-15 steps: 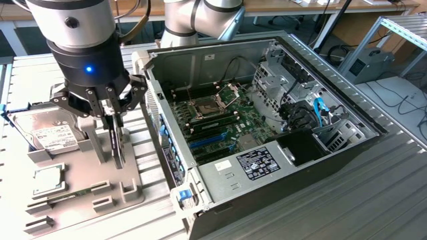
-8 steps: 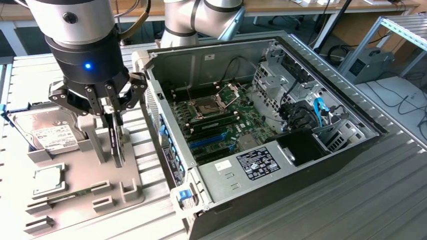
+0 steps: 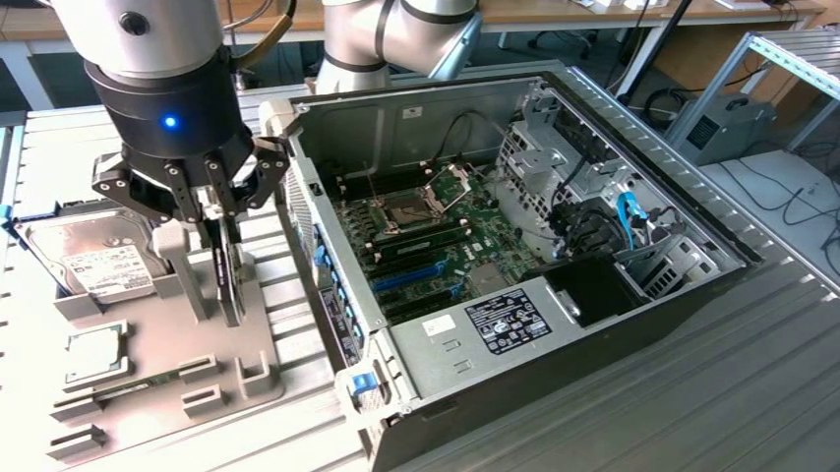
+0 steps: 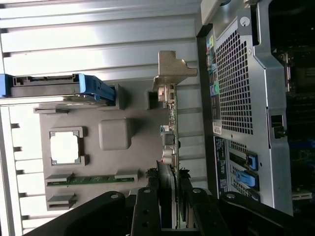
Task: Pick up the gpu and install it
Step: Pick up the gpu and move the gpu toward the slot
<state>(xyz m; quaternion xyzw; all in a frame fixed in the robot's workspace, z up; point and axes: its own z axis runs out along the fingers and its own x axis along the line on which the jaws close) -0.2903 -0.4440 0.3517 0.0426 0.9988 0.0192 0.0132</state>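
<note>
at the exterior view's left, a silver hard drive point(image 3: 94, 258) stands on edge in a pale grey moulded tray point(image 3: 148, 329). its white label carries small print too fine to read. nearer the camera in the same tray sit a square, metal-topped processor chip point(image 3: 94, 354) and a long, narrow green memory stick point(image 3: 132, 390), each in its own pocket.

just beside them, over the tray's right part, hangs the gripper point(image 3: 226, 236), black linkage fingers under a glossy black barrel with a small blue light. its fingers are closed on the gpu point(image 3: 232, 290), clamping the upper edge of the card from both flat faces. the card is thin, dark and rigid. it is held on edge with its long axis level, across the line of the gripper, and its narrow edge faces the exterior camera. in the wrist view small round components stud one face, and the bent silver bracket point(image 4: 172, 69) sits at the end far from the fingers. i cannot tell whether that end touches the tray.

to the right stands the open computer case point(image 3: 393, 123), bare grey sheet metal with a perforated rear grille point(image 4: 236, 83). inside are a green motherboard point(image 3: 486, 236), long blue slots point(image 3: 413, 277), a boxy power supply point(image 3: 506, 324) whose black label has unreadable white print, and blue cables point(image 3: 628, 218). everything rests on a ribbed aluminium table point(image 3: 735, 393).
</note>
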